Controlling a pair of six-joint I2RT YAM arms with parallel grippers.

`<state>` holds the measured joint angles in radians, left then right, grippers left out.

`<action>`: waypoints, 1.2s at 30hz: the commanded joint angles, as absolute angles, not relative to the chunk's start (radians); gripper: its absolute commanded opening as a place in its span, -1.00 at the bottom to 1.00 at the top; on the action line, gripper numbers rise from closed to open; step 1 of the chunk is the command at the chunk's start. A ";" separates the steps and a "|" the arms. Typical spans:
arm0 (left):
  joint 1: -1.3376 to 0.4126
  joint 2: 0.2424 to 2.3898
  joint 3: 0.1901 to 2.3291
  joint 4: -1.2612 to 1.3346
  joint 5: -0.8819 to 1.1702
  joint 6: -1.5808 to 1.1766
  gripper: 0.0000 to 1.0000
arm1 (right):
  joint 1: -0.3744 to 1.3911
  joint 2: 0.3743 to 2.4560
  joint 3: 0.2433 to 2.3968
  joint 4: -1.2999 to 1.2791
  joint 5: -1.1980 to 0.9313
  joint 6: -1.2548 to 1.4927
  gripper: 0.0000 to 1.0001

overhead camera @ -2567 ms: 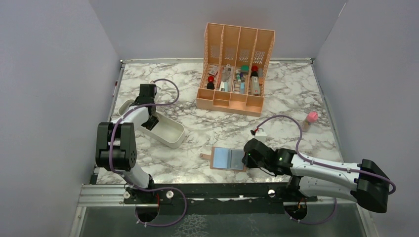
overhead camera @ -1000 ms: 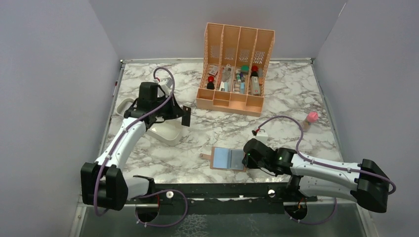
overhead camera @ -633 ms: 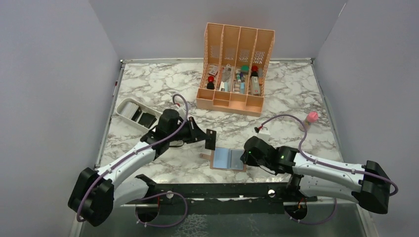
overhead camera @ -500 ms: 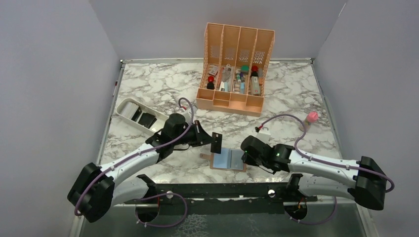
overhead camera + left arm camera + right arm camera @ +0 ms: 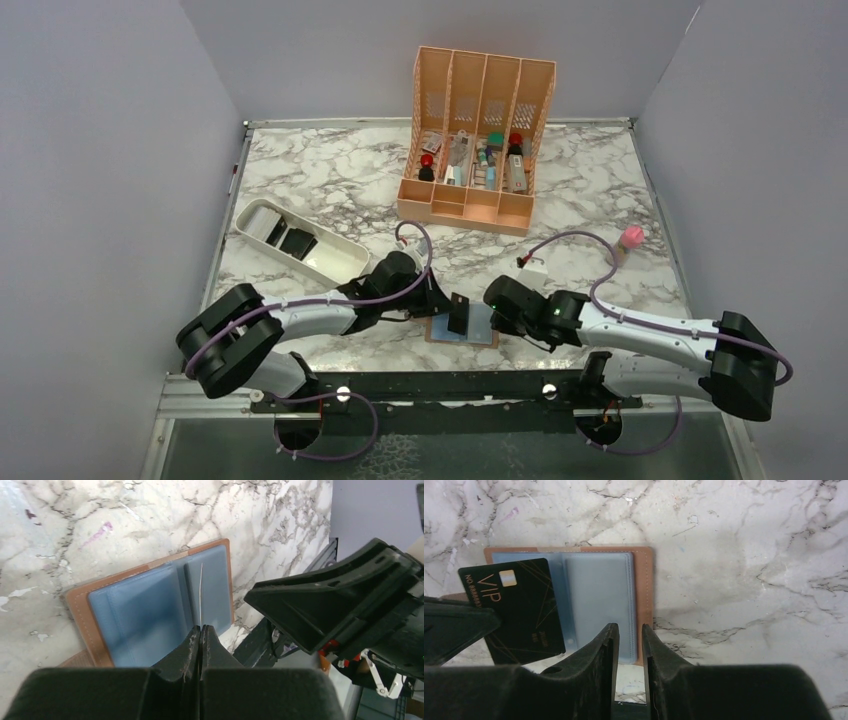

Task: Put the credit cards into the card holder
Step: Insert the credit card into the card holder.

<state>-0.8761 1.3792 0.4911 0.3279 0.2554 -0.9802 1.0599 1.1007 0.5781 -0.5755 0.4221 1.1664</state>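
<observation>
Left hand [image 5: 200, 631] has swung from the white tray [image 5: 335, 262] to the near edge of the desk [image 5: 330, 180], pinching a black card [image 5: 516, 610] over the open card holder [image 5: 604, 595]; right hand [image 5: 626, 632] slightly parted, empty. Next, likely: tilt it and slide it inside.

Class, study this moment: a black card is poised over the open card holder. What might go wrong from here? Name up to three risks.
1. The left hand pinches the black card by one end only. Pushed against a pocket, it may twist or slip.
2. The card holder lies loose on the marble. I cannot tell whether the right hand pins it, so it may slide.
3. Both hands crowd the holder and might bump.
</observation>
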 commanded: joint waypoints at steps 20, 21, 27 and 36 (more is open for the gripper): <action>-0.909 1.476 0.428 0.520 0.212 -1.039 -1.00 | 1.043 1.193 0.516 -0.448 0.411 1.113 -0.49; -0.911 1.476 0.428 0.521 0.213 -1.041 -1.00 | 1.042 1.196 0.510 -0.447 0.413 1.116 -0.50; -0.919 1.471 0.403 0.522 0.189 -1.102 -1.00 | 1.039 1.208 0.486 -0.428 0.397 1.121 -0.52; -0.919 1.473 0.389 0.520 0.155 -1.184 -1.00 | 1.040 1.203 0.482 -0.451 0.400 1.139 -0.53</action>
<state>-0.9123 1.4685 0.4000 0.5003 0.1936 -1.1419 1.0451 1.1847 0.5133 -0.4091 0.4023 1.1198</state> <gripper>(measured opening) 0.007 0.239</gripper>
